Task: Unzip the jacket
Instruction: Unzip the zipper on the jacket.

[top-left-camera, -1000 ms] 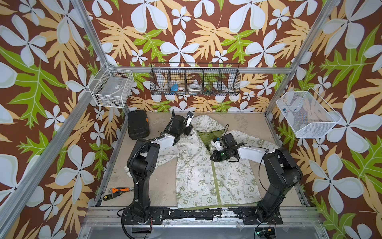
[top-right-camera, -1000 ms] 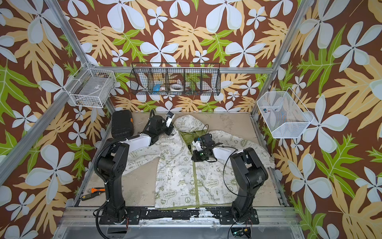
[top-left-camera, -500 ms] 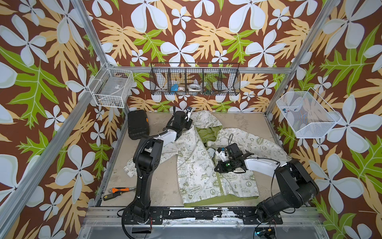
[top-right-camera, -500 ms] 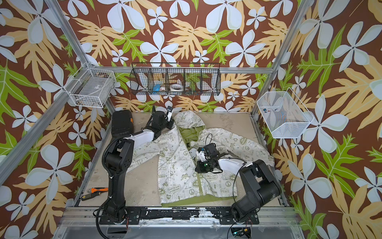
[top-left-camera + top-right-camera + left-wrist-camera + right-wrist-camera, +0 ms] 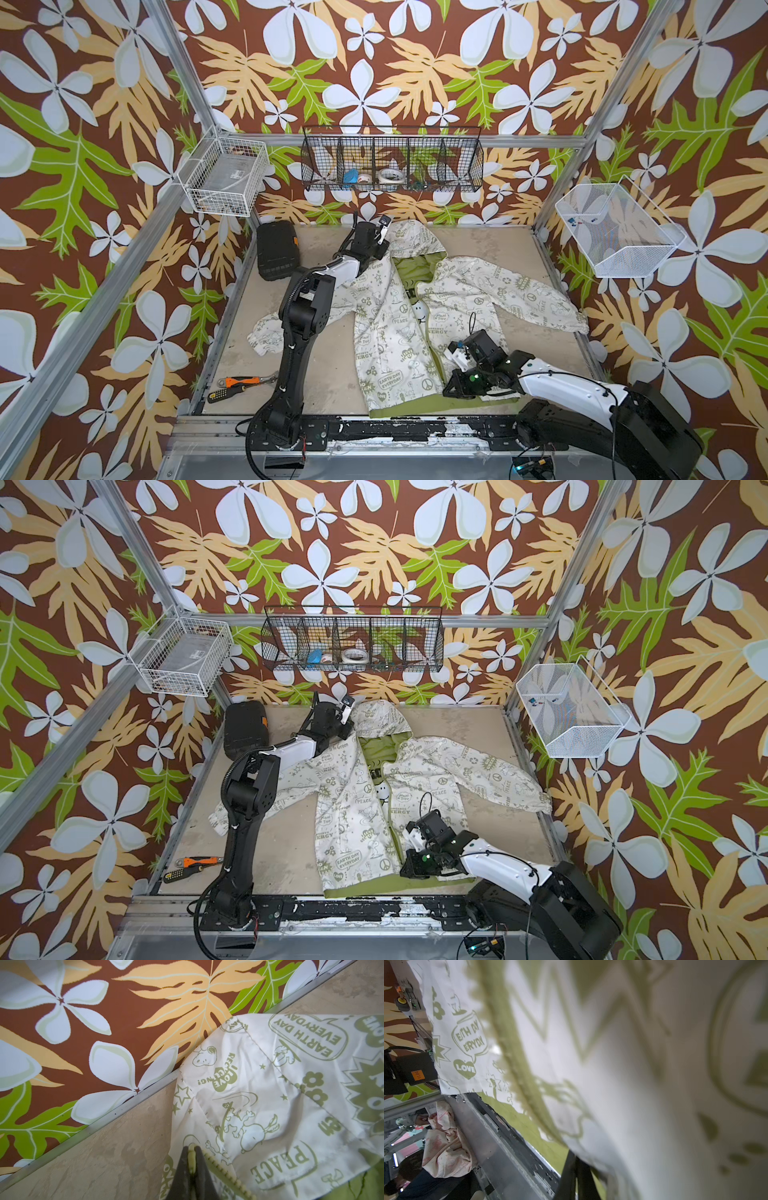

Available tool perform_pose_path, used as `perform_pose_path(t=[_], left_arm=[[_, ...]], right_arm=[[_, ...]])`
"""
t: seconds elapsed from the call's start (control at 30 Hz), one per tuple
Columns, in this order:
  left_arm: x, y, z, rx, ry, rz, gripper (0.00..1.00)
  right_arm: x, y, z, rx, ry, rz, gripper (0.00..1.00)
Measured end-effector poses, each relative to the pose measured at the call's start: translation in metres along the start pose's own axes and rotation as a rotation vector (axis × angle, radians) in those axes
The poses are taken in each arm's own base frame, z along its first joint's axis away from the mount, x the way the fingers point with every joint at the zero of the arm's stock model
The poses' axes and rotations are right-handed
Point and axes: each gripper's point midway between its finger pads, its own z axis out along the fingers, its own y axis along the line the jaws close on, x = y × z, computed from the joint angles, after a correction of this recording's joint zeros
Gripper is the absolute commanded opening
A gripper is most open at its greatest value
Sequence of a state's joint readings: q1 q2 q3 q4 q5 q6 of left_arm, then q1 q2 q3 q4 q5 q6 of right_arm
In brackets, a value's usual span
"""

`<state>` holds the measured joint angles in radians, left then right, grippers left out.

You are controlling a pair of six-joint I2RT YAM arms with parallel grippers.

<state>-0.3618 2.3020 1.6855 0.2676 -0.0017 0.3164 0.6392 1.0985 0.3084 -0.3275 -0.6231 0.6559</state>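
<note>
The jacket (image 5: 390,332) lies front side up on the table (image 5: 328,374), in the centre of both top views. Its hood points to the upper edge and its hem to the lower edge. The hem runs along the front metal rail, and a strip of green lining shows there. In the left wrist view the hood reaches the rail at the foot of the back wall. One sleeve stretches close to the right edge of the table. The other sleeve passes under the left arm toward the left edge.

The left gripper (image 5: 192,1155) is at the left side of the hood. Its jaws are narrow and pinch the top end of the zipper (image 5: 220,1169) tape. The right gripper (image 5: 575,1165) is low in the frame, just above the hem. Its dark fingers (image 5: 566,1167) are pressed together on the jacket's front edge. The fabric there is too blurred to tell exactly what part they hold.

Below the hood the front is open and green lining shows. Lower down the two front edges lie close together, and I cannot tell whether the teeth are joined.

Bare table shows at the upper right above the sleeve, at the lower right, and at the lower left beside the left arm. A black case (image 5: 276,249) stands in the upper left corner, and an orange-handled tool (image 5: 237,384) lies at the lower left edge.
</note>
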Motion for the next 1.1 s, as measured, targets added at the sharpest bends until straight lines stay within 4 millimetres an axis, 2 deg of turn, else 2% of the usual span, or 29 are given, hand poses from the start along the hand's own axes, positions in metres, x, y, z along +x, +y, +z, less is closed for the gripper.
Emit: perform_pose_path(t=[0.27, 0.33, 0.43, 0.5, 0.53, 0.57, 0.6, 0.63, 0.67, 0.7, 0.83, 1.03, 1.1], left_arm=[[0.011, -0.008, -0.006, 0.034, 0.017, 0.018, 0.0], [0.004, -0.004, -0.01, 0.03, -0.005, 0.017, 0.0], [-0.011, 0.013, -0.015, -0.006, -0.051, 0.008, 0.0], [-0.018, 0.02, -0.021, -0.021, -0.077, -0.011, 0.0], [-0.02, 0.022, -0.025, -0.027, -0.088, -0.015, 0.0], [-0.023, 0.022, -0.029, -0.027, -0.1, -0.021, 0.02], [-0.024, 0.02, -0.034, -0.021, -0.112, -0.025, 0.24], [-0.026, 0.018, -0.04, -0.011, -0.129, -0.026, 0.56], [-0.028, 0.016, -0.047, -0.004, -0.149, -0.031, 0.94], [-0.029, 0.015, -0.056, -0.003, -0.166, -0.04, 1.0], [-0.038, 0.017, -0.093, -0.023, -0.249, -0.092, 1.0], [-0.077, 0.029, -0.161, -0.047, -0.361, -0.154, 1.0], [-0.083, 0.027, -0.181, -0.046, -0.368, -0.168, 1.0]], right_arm=[[0.017, 0.001, -0.003, -0.056, 0.007, 0.047, 0.0], [0.023, 0.002, -0.005, -0.071, 0.013, 0.057, 0.0], [0.041, -0.003, -0.007, -0.071, 0.055, 0.105, 0.0], [0.044, -0.001, -0.009, -0.088, 0.058, 0.125, 0.0], [0.045, 0.001, -0.009, -0.101, 0.057, 0.129, 0.02], [0.045, 0.002, -0.009, -0.11, 0.057, 0.142, 0.1], [0.045, 0.003, -0.01, -0.114, 0.06, 0.156, 0.25], [0.043, 0.004, -0.01, -0.112, 0.06, 0.163, 0.37], [0.041, 0.005, -0.012, -0.106, 0.059, 0.165, 0.43], [0.037, 0.007, -0.013, -0.095, 0.052, 0.164, 0.49], [0.015, 0.02, -0.029, -0.046, 0.0, 0.112, 0.6], [-0.035, 0.045, -0.069, 0.058, -0.179, -0.006, 0.62], [-0.055, 0.048, -0.079, 0.092, -0.229, -0.018, 0.62]])
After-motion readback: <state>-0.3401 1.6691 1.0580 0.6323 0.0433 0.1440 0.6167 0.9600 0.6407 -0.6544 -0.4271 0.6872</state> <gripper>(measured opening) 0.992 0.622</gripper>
